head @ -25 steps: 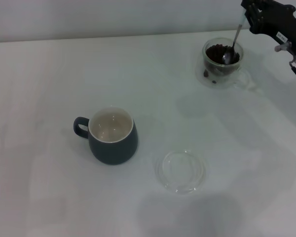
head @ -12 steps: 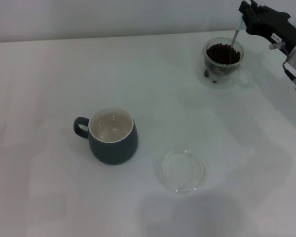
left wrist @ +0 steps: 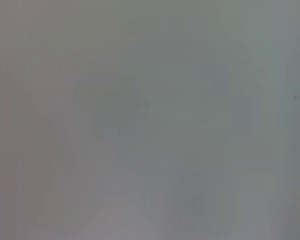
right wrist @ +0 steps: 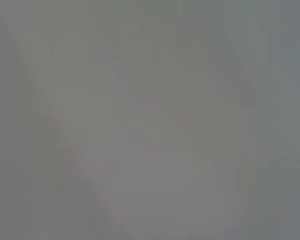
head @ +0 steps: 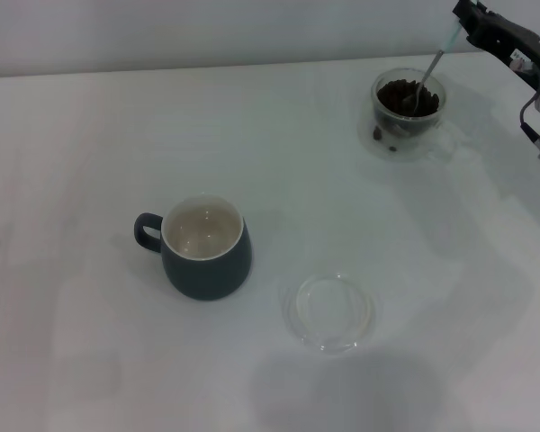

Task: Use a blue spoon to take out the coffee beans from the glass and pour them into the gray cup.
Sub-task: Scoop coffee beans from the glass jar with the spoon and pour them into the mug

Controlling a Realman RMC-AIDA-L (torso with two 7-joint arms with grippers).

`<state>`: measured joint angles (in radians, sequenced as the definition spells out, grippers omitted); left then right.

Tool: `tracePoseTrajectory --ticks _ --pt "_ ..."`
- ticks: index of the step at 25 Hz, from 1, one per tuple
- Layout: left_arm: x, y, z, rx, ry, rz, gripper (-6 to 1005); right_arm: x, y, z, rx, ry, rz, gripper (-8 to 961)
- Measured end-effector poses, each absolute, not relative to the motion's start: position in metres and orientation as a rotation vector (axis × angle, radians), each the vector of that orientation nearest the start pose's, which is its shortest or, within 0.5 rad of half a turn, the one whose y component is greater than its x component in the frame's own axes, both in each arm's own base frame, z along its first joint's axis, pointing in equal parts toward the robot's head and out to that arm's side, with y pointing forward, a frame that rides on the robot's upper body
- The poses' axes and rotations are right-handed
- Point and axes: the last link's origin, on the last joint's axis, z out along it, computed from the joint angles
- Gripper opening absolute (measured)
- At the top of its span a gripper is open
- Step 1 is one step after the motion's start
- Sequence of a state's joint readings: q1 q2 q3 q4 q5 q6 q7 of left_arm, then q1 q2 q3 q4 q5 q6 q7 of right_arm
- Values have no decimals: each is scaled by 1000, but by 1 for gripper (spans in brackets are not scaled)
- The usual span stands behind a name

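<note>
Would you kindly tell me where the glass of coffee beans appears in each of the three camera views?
Head view: the glass stands on the table at upper right, with the blue spoon dipped into its coffee beans and held by the right gripper.
Left wrist view: not in it.
Right wrist view: not in it.
Shared landmark: none; both wrist views show nothing recognisable.

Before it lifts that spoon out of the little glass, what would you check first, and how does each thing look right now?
1. Right gripper holding the blue spoon by its handle: ok.
2. Spoon bowl down among the coffee beans in the glass: ok.
3. Beans actually on the spoon: cannot tell.
4. Gray cup upright, mouth open: ok.
5. Flat clear dish lies clear of a straight line from glass to cup: ok.
6. Left gripper out of the way: cannot tell, not in view.
</note>
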<state>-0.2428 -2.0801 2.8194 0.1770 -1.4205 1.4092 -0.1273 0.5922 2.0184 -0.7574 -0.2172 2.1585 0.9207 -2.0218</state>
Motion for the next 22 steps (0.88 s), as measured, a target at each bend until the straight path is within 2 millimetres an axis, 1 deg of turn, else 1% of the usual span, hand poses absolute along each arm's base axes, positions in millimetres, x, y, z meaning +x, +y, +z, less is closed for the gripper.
tracePoseTrajectory --ticks 9,22 --pt "-366 248 -5 -1438 -577 -697 861 325 406 31 -1558 1220 1028 145" --pt "-367 248 -4 -1439 -572 -693 862 336 405 42 -1389 1355 1134 145"
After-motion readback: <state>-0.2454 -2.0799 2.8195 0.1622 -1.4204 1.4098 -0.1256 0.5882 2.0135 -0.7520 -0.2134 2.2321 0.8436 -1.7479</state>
